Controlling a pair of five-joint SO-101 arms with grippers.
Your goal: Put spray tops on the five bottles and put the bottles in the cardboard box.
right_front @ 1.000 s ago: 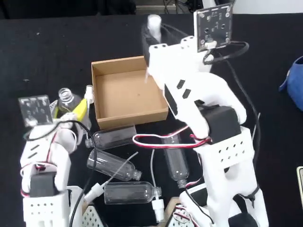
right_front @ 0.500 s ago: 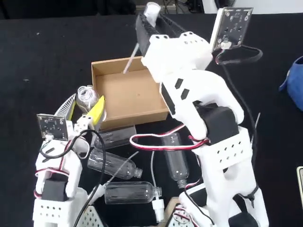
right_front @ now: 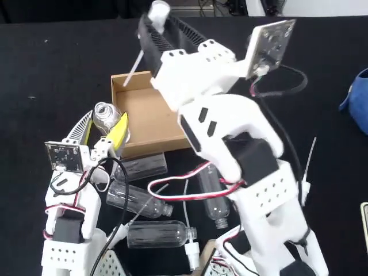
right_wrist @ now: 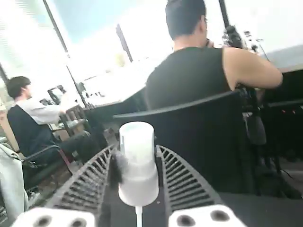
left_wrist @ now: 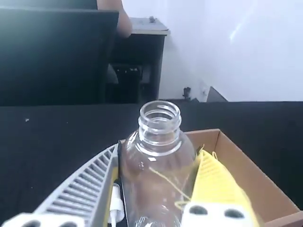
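My left gripper (right_front: 105,122) is shut on a clear, uncapped bottle (left_wrist: 158,165), held upright beside the near left corner of the cardboard box (right_front: 148,112). The bottle's open neck (right_front: 103,110) points up. My right gripper (right_front: 160,26) is shut on a white spray top (right_wrist: 138,164), lifted high over the far side of the box, its thin dip tube (right_front: 135,62) hanging down toward the box's far left corner. Several more uncapped bottles (right_front: 138,201) lie on the black table in front of the box.
A loose white spray top (right_front: 192,251) with its tube lies by the nearest bottle (right_front: 161,234). A blue object (right_front: 356,100) sits at the right edge. The right arm's base and red-and-white cables (right_front: 190,178) cross above the lying bottles.
The left gripper moved the bottle sideways to the box's corner in the first half second. The right gripper swung left with the spray top, its tube now nearer the box's far left corner.
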